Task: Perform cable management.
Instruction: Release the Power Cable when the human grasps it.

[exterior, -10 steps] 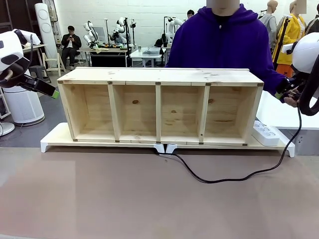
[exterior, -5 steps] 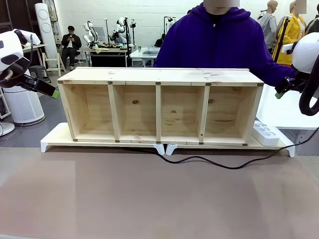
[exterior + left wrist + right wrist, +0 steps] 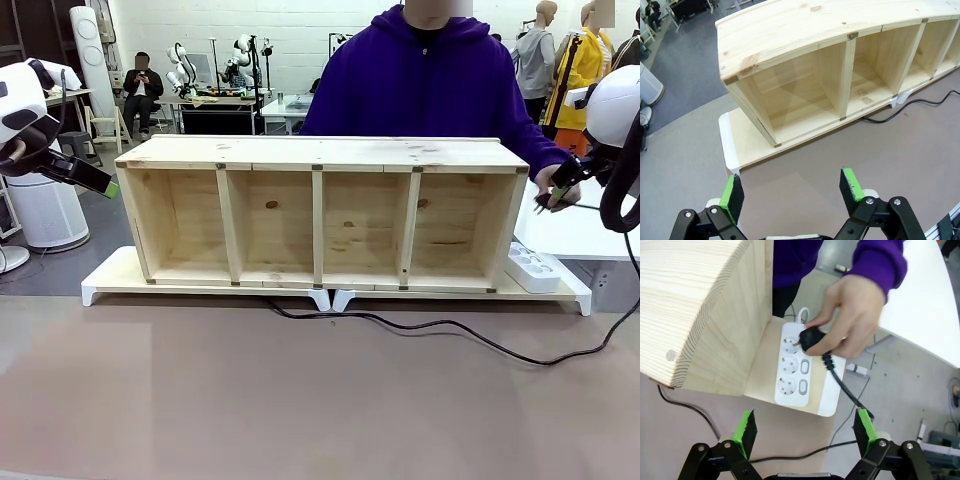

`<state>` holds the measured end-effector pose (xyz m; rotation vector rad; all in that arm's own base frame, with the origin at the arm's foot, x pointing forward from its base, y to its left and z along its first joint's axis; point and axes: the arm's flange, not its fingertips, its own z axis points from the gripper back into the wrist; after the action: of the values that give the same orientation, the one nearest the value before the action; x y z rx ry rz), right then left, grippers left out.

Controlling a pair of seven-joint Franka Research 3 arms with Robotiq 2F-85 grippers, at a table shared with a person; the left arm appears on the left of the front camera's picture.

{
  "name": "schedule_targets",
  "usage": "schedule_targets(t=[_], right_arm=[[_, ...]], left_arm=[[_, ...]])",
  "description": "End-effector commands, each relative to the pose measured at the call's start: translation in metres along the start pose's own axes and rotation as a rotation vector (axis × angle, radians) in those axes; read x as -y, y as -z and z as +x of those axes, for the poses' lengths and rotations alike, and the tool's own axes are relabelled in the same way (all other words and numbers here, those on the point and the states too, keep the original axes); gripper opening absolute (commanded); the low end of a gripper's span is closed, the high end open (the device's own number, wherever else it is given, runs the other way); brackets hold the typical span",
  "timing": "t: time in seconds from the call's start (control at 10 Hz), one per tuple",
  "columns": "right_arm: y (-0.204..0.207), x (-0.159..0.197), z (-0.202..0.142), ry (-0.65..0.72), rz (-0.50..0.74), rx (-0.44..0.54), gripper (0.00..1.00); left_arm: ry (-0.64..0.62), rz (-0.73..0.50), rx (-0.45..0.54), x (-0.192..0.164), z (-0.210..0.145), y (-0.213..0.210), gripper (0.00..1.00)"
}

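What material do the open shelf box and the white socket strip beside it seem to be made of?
The four-compartment shelf box looks like unfinished pale pine: knots and grain show, with no gloss. The white multi-socket power strip looks like smooth moulded plastic, slightly glossy, probably hard.

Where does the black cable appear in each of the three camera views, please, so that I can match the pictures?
Front view: the cable snakes across the table in front of the wooden shelf, towards the right edge.
Left wrist view: a short stretch at the right edge, below the shelf.
Right wrist view: its plug is held in the person's hand over the power strip.
Shared landmark: the wooden shelf.
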<state>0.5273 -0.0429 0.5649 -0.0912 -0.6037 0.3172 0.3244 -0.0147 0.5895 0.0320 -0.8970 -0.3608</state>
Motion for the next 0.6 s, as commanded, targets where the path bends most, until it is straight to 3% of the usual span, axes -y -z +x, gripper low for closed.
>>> schedule_targets(t=[0.0, 0.5], right_arm=[[0.0003, 0.0011, -0.0008, 0.003, 0.0, -0.001, 1.0], [0.0003, 0.0011, -0.0008, 0.003, 0.0, -0.001, 1.0]], left_arm=[[-0.016, 0.007, -0.002, 0.0007, 0.0, -0.0002, 1.0], [-0.016, 0.007, -0.002, 0.0007, 0.0, -0.0002, 1.0]])
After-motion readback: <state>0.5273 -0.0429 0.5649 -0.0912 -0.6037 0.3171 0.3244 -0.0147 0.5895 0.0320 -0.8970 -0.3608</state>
